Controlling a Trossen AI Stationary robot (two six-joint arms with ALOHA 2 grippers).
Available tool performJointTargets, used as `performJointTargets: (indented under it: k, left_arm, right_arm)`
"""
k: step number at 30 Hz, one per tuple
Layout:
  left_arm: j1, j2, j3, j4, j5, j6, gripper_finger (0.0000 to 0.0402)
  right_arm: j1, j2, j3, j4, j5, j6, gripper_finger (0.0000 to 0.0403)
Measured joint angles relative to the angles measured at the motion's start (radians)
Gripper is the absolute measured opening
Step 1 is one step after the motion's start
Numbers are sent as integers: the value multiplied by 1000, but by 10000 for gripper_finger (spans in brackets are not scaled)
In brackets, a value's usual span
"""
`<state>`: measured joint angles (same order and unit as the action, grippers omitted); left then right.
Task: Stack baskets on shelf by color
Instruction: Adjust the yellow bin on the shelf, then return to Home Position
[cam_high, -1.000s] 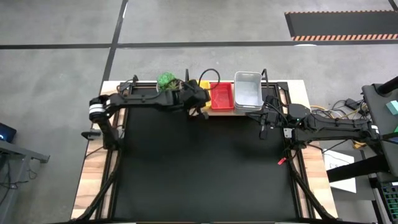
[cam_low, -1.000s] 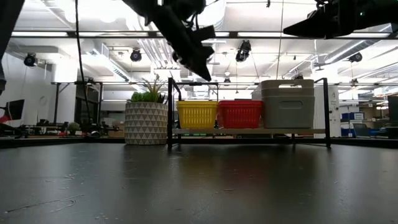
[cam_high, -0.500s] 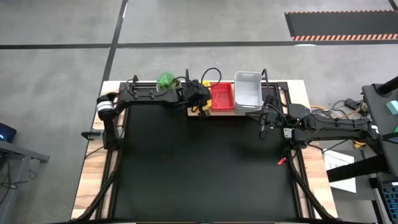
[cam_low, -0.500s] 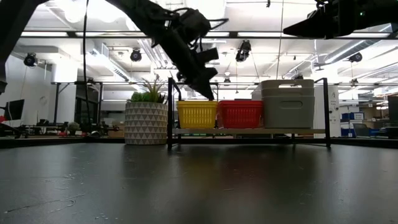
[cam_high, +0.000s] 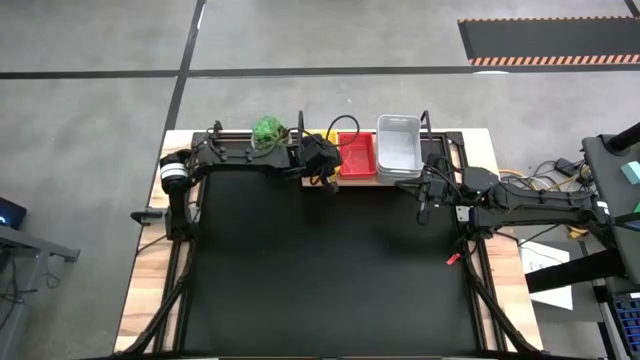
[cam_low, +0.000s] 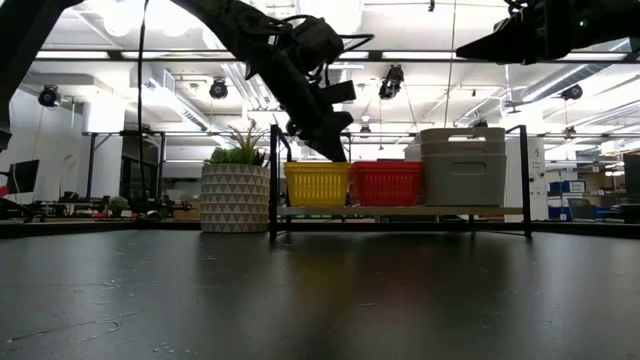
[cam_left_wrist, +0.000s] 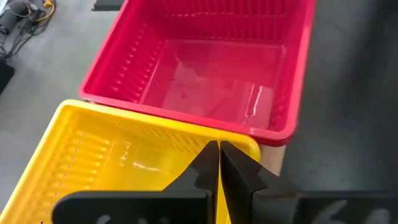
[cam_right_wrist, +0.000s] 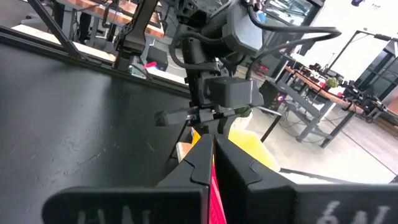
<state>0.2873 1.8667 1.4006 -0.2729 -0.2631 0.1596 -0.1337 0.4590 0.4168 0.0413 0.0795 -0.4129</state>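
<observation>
Baskets sit three across on the shelf (cam_low: 400, 211) at the table's far edge: yellow basket (cam_low: 316, 184), red basket (cam_low: 386, 183), grey-white basket (cam_low: 462, 166), touching side by side. We see no loose baskets on the tabletop (cam_high: 330, 270), so we judge sorting is at or near its end.

Left gripper (cam_left_wrist: 219, 163) is low over the yellow basket's near rim, fingers pressed together, nothing between them. We read this as a nudge or press to seat the yellow stack, not a pick. We can't tell from these views whether the tips touch the rim.

Right gripper (cam_right_wrist: 211, 163) is parked off the shelf's right end, near the table's right edge, clenched and empty.

Next move, our call: lift the left arm straight up clear of the rim, avoiding the shelf's black post (cam_low: 272, 180), then retract.

Materials: yellow and red baskets are glossy moulded plastic, shallow rectangles, slotted walls, rolled lips. Grey-white one is taller, opaque, smoother sided. Shelf is a light wood board on thin black metal posts. White plant pot (cam_low: 235, 198) with a triangle pattern stands just beside the shelf's left end. Tabletop is matte black, faintly scuffed.
</observation>
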Motion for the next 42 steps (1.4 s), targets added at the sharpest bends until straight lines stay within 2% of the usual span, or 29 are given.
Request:
performJointTargets:
  k: [23, 28, 32, 34, 37, 42]
  left_arm:
    - [-21, -3, 8, -30, -2, -24, 0]
    - [-22, -39, 12, -36, -1, -15, 0]
    - [-36, -110, -2, -95, -4, -19, 0]
    - [-71, -167, -31, -137, -3, -24, 0]
    - [-171, -280, -132, -114, 2, -36, 0]
    - [-383, -463, -380, 37, 10, -13, 0]
  right_arm:
    - [0, 0, 0, -8, 0, 1, 9]
    - [0, 0, 0, -10, -1, -10, 9]
    - [0, -6, -20, 5, -65, -89, 9]
    - [1, -14, -51, 62, -81, -108, 8]
    - [0, -35, -118, 160, -79, -117, 9]
    - [0, -64, -210, 262, -79, -123, 9]
